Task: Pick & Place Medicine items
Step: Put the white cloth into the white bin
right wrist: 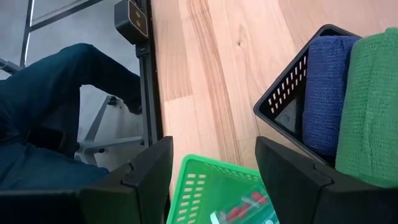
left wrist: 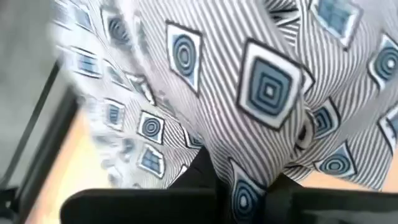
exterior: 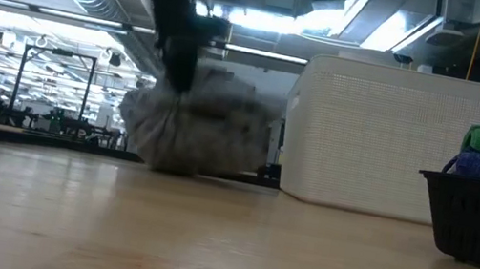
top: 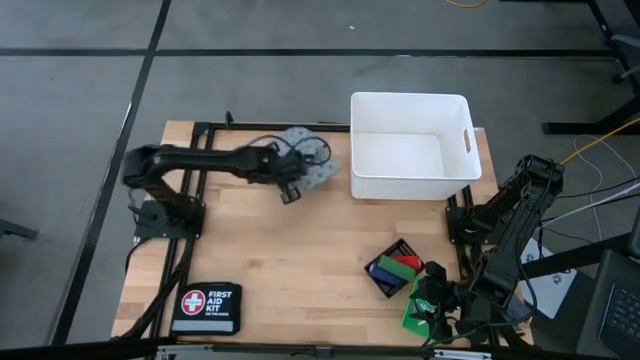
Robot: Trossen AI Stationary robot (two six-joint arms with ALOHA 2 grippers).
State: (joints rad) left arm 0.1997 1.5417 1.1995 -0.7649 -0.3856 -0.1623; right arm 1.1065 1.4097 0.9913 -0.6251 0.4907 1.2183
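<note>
My left gripper (top: pixel 290 189) is shut on a striped cloth with blue squares (top: pixel 308 160), near the table's far edge, left of the white bin. In the low view the cloth (exterior: pixel 197 128) bulges below the gripper (exterior: pixel 178 86). A blue cylinder (right wrist: pixel 326 87), a green cylinder (right wrist: pixel 373 106) and a red block (top: pixel 405 263) lie in a black basket (top: pixel 385 283) near the table's right near corner. My right gripper (right wrist: pixel 214 168) is open above a green basket (right wrist: pixel 205 186) that holds small red-and-white pieces (right wrist: pixel 239 213). My left gripper pinches a gathered fold of the cloth (left wrist: pixel 245 186) between its two fingers, several layers bunched together. The arm comes down on it from above. The cloth hangs below the fingers, and its underside (exterior: pixel 187 167) seems to reach the table.
A white bin (top: pixel 410 145) stands at the far right of the table. A black first-aid pouch (top: pixel 207 308) lies at the near left corner. Bare wood lies between them in the middle. A person's trouser leg (right wrist: pixel 56 93) shows beyond the table's edge.
</note>
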